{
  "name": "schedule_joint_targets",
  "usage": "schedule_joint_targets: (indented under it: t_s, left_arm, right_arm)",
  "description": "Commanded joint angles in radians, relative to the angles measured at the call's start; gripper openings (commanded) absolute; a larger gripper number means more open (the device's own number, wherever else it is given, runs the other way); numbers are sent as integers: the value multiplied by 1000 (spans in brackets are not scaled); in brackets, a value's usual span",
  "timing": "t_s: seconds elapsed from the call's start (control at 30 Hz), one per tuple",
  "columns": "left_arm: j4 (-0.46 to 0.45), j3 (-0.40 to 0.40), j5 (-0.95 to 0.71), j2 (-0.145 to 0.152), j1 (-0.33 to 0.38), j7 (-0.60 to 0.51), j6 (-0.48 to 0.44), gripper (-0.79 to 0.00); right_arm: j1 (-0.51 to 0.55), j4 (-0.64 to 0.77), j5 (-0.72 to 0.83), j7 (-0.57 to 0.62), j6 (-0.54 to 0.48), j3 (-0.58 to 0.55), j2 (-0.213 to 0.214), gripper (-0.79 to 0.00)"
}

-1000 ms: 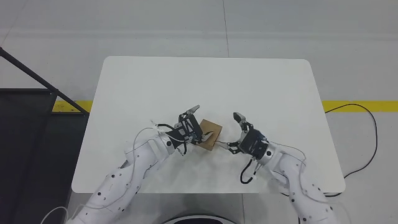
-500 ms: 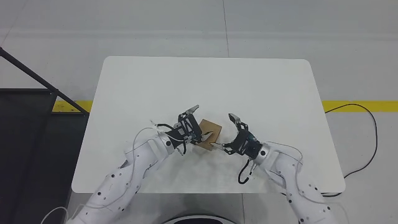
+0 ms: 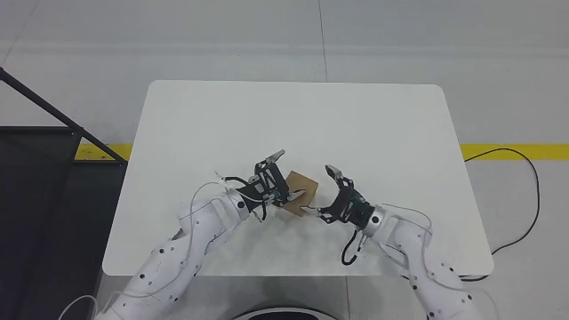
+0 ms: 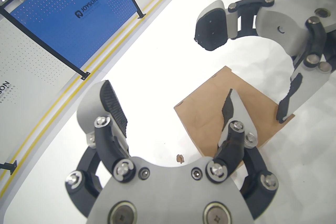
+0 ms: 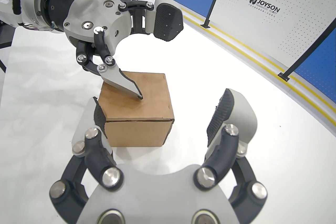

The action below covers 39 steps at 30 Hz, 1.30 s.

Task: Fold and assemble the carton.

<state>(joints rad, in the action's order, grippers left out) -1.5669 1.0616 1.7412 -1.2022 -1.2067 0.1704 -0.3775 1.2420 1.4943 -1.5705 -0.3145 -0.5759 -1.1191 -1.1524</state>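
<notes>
Grey floor with yellow lines (image 3: 516,151) surrounds the white worktop (image 3: 373,124). A black cable (image 3: 526,197) loops on the floor off its 3 o'clock side. Blue and white panels (image 4: 78,12) stand beyond the worktop's edge.

The brown carton (image 3: 305,184) sits near the worktop's middle, a little toward 6 o'clock. Its flaps are shut, so the inside is hidden. A small brown scrap (image 4: 180,158) lies on the worktop just beside it.

The left claw (image 3: 281,178) is at the carton's 9 o'clock and spread wide. One finger (image 5: 123,83) rests its tip on the carton's top, and the other hangs over bare worktop. The right claw (image 3: 320,189) is at the carton's 3 o'clock, also spread wide. One finger (image 5: 98,114) touches the carton's corner, and the other stands apart from it. Neither claw grips the carton.
</notes>
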Motion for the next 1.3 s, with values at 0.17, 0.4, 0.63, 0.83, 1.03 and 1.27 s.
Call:
schedule_joint_targets:
  t_s: [0.17, 0.4, 0.63, 0.83, 1.03, 1.27]
  left_arm:
    - [1, 0, -2, -1, 1, -2, -3, 0]
    - [2, 2, -2, -1, 1, -1, -2, 0]
    - [0, 4, -2, -1, 0, 1, -7, 0]
    - [-1, 5, -1, -1, 0, 1, -8, 0]
    - [-2, 5, -1, -1, 0, 0, -7, 0]
    - [-19, 31, -7, 2, -16, 11, 13, 0]
  right_arm:
    - [-6, -6, 15, -7, 11, 0, -1, 0]
    - [11, 1, 35, -36, 51, -21, 0, 0]
    - [-9, -34, 47, 11, 28, -4, -4, 0]
    - [-26, -49, 54, 31, 9, 3, -5, 0]
    - [-19, -43, 66, 0, 37, -11, -5, 0]
    - [-11, -50, 91, -21, 64, -24, -6, 0]
